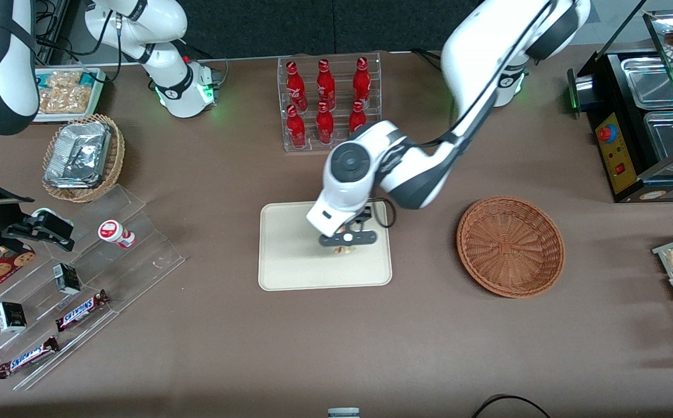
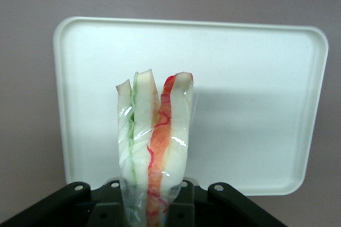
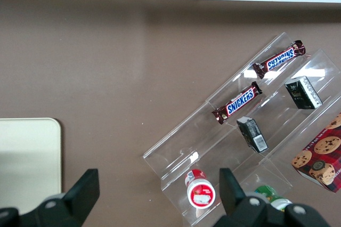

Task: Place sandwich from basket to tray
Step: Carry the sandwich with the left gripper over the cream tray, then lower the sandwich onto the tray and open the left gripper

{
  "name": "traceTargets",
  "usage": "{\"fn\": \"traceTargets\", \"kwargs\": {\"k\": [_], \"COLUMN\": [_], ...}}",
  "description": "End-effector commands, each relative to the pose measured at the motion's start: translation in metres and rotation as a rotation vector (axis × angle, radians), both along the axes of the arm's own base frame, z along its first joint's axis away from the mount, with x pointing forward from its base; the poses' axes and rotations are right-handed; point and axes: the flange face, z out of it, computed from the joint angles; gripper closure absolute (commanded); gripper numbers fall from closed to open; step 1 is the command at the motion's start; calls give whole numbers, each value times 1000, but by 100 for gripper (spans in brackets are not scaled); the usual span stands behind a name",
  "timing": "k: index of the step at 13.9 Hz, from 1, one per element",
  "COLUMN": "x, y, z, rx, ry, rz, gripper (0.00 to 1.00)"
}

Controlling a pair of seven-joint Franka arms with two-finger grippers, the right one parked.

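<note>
Two Snickers bars point(image 1: 52, 331) were seen nearest the front camera; six red bottles point(image 1: 326, 101) stood farther off, and one basket point(image 1: 510, 246) lay empty. From the wrist, one sandwich point(image 2: 154, 147) was held clamped in the gripper point(image 2: 152, 205), long axis pointing away over the tray point(image 2: 256, 104).

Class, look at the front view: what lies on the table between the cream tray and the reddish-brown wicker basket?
Nothing: in the front view bare brown table separates the tray from the basket. The gripper holds the sandwich over the tray.
</note>
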Motion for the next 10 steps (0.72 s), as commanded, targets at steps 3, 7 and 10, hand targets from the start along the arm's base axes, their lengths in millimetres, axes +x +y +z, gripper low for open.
{"fn": "traceTargets", "kwargs": {"k": [3, 7, 10], "x": [1, -3, -3], "y": [-30, -41, -40], "z": [-55, -95, -116], "rx": [19, 10, -1], "ry": [-77, -122, -118], "rz": [-75, -136, -133], "gripper": [82, 78, 55]}}
